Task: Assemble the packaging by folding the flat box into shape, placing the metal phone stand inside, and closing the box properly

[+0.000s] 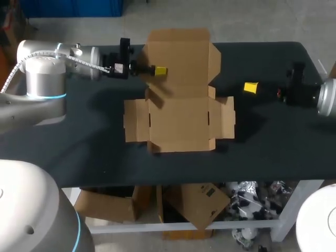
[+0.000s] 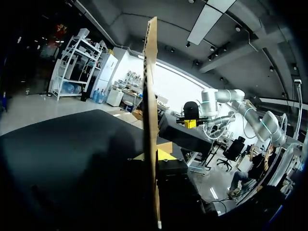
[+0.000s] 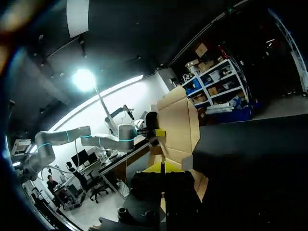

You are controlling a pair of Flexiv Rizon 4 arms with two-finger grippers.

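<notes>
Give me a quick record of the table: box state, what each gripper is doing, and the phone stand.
box: cardboard box unfolded on the table, side flaps flat
lid: lid panel raised off the table
left gripper: shut on lid panel
right gripper: shut, empty, apart from the box
phone stand: not in view
</notes>
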